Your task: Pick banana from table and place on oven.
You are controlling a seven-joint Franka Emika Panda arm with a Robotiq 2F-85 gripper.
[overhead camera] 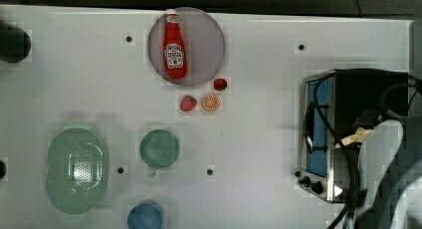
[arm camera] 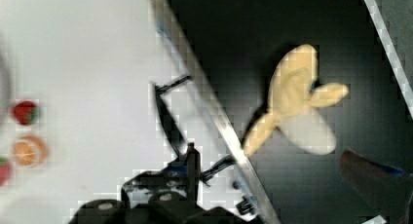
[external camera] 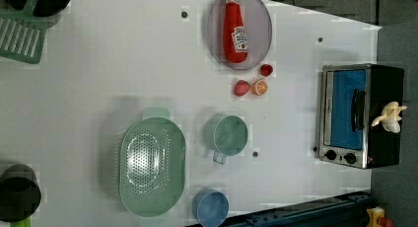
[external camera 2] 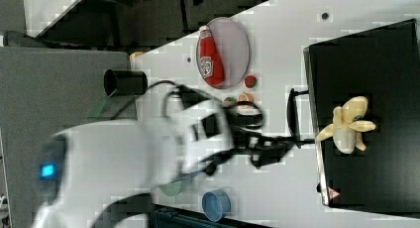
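The pale yellow banana (external camera 2: 346,126) lies peeled open on the black top of the oven (external camera 2: 376,54), near the front edge above the glass door. It also shows on the oven (external camera: 345,113) as the banana (external camera: 389,117), and partly under the arm as the banana (overhead camera: 356,136). In the wrist view my gripper (arm camera: 280,185) hangs open just off the banana (arm camera: 292,102), its fingertips (arm camera: 191,160) wide apart and nothing between them. The arm reaches to the oven's front in the right view, with the gripper (external camera 2: 270,148) near the door handle. The white table (overhead camera: 259,139) spreads around.
A ketchup bottle (overhead camera: 174,47) lies on a grey plate (overhead camera: 206,45). Two strawberries (overhead camera: 188,103) and an orange slice (overhead camera: 210,102) sit beside it. A green colander (overhead camera: 76,170), a green cup (overhead camera: 159,148) and a blue cup (overhead camera: 145,216) stand at the top view's lower left.
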